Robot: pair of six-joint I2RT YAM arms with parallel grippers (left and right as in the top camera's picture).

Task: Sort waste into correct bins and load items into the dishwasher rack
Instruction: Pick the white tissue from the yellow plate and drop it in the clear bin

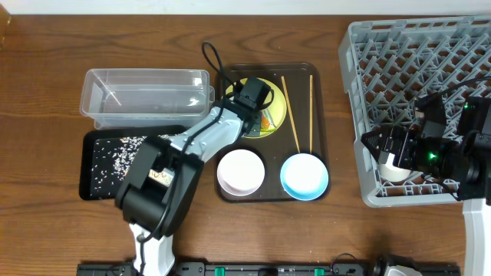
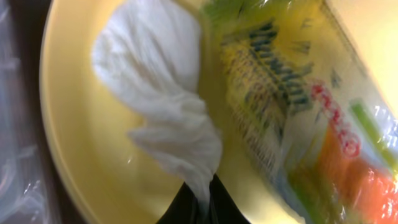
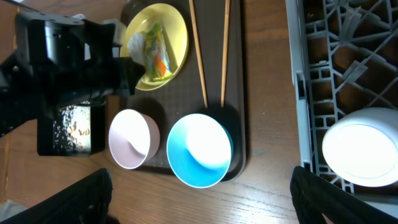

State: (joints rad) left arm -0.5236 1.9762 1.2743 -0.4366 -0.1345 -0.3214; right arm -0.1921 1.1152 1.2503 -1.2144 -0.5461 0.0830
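Observation:
My left gripper (image 2: 208, 200) is shut on the white crumpled scrap (image 2: 161, 112), low over the pale-yellow plate (image 2: 74, 143). The yellow-green wrapper (image 2: 292, 106) lies beside the scrap on the plate. In the overhead view this gripper (image 1: 249, 96) covers part of the plate (image 1: 275, 115). Two chopsticks (image 1: 290, 111), a white bowl (image 1: 241, 170) and a light-blue bowl (image 1: 304, 175) lie on the brown tray. My right gripper (image 1: 381, 147) is open and empty at the grey rack's (image 1: 414, 69) front-left corner. The small white cup (image 3: 364, 146) stands in the rack.
The clear tub (image 1: 146, 92) sits at the back left. In front of it the black tray (image 1: 96, 184) holds scattered rice grains (image 1: 115, 153). The brown serving tray (image 1: 326, 146) lies between the bins and the rack. The grey rack lies below my right gripper.

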